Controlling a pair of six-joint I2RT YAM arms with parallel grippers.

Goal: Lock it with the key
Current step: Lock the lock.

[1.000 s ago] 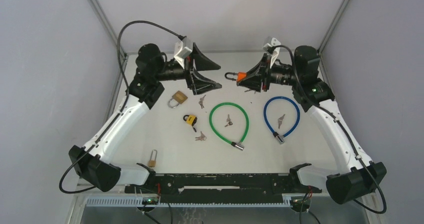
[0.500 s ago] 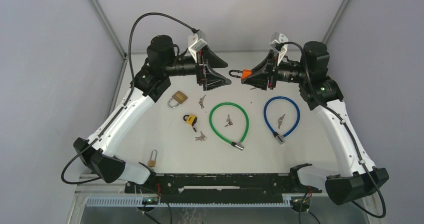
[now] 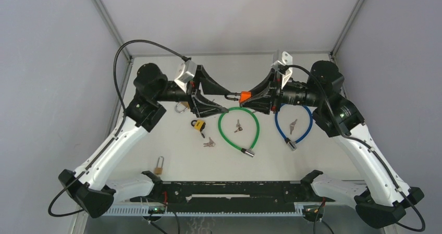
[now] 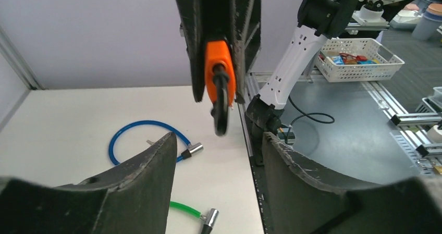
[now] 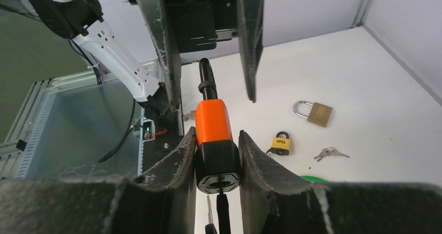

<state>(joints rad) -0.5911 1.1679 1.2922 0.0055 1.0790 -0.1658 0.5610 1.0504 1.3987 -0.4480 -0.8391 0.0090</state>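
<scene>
An orange padlock (image 5: 212, 120) with a black base is clamped between the fingers of my right gripper (image 5: 216, 135), held in the air over the table's middle. A black-headed key (image 5: 222, 209) sticks out of the keyway under its base. The dark shackle (image 5: 206, 80) points at my left gripper (image 3: 228, 100). The left jaws are open, and the shackle tip (image 4: 221, 114) hangs just beyond their tips without touching either finger (image 4: 151, 163).
On the white table (image 3: 167, 145) lie a green cable lock (image 3: 238, 127), a blue cable lock (image 3: 293, 122), a yellow padlock (image 3: 198, 125), a brass padlock (image 5: 312, 113), a slim brass padlock (image 3: 158, 166) near the front left, and several loose key bunches (image 3: 209, 143).
Both arms moved toward the front of the table. The padlock's shackle now reaches the left gripper's fingertips, and the left jaws have narrowed a little.
</scene>
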